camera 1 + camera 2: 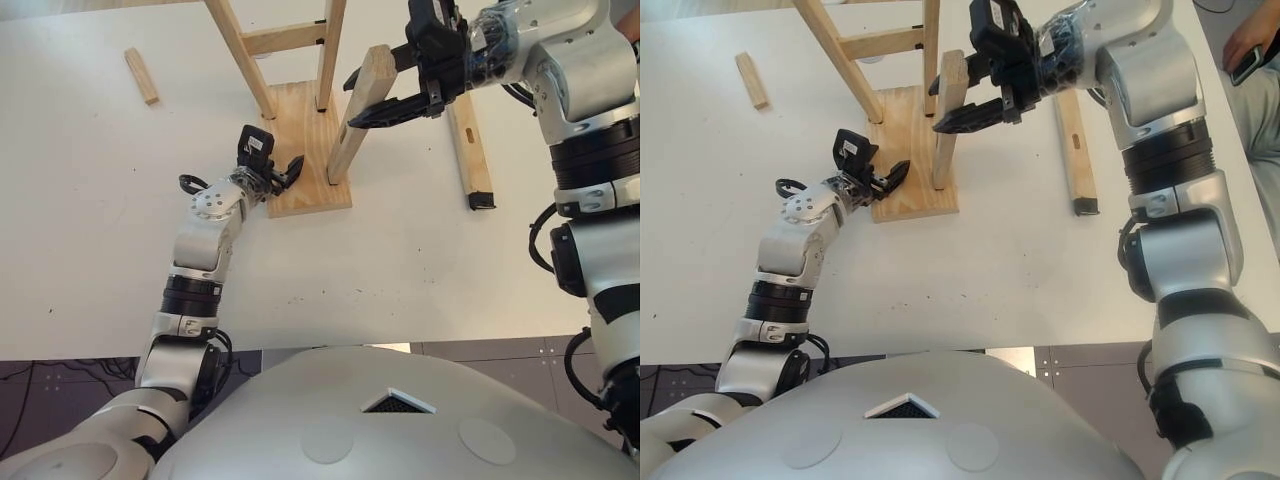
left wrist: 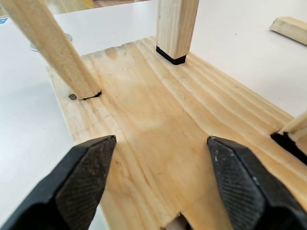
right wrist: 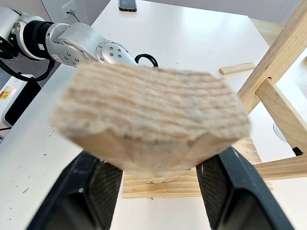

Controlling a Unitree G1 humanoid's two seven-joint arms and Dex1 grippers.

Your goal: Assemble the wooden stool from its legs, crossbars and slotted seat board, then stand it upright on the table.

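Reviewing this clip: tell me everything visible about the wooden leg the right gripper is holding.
The leg is a pale, square-section wooden bar with visible grain and a rough-sawn top end. The right gripper is shut on its upper part, one finger on each side. Its lower end meets a dark slot at the near right corner of the seat board. It stands steeply, leaning slightly; whether it is fully seated cannot be told.
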